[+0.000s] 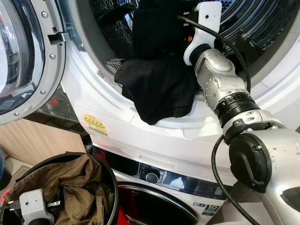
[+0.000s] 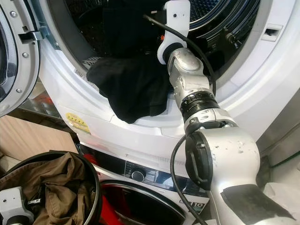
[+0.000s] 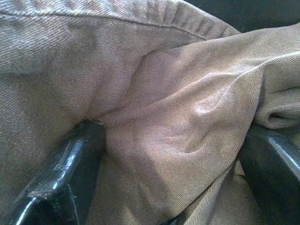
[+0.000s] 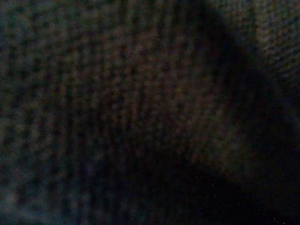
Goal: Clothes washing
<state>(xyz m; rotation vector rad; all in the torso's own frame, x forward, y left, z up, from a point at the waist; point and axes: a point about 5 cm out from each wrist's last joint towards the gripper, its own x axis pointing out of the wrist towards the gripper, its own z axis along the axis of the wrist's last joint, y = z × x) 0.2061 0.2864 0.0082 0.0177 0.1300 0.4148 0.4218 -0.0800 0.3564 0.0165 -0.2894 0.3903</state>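
Nearest the camera, a round black laundry basket on the floor holds a crumpled brown garment. The left gripper is down in that basket, its fingers spread wide with a fold of the brown twill bulging between them; they press into the cloth on either side but are not closed on it, so that piece looks yet to be lifted.

Above the basket stand two stacked front-loading machines. The lower machine shows its control dial and the top of its closed door. The upper machine has its round door swung open to the robot's left.

A black garment hangs over the lip of the upper opening, half inside the drum and half spilling down the white front. The right arm reaches into the drum beside it; from the head views its gripper is buried in dark cloth, and the wrist view gives a dim knit weave pressed close, so whether its fingers are open or closed cannot be told.

By this evidence the load is part-way moved: one dark item at the drum mouth needs pushing fully in, the brown one remains in the basket, and the door is yet to be shut.
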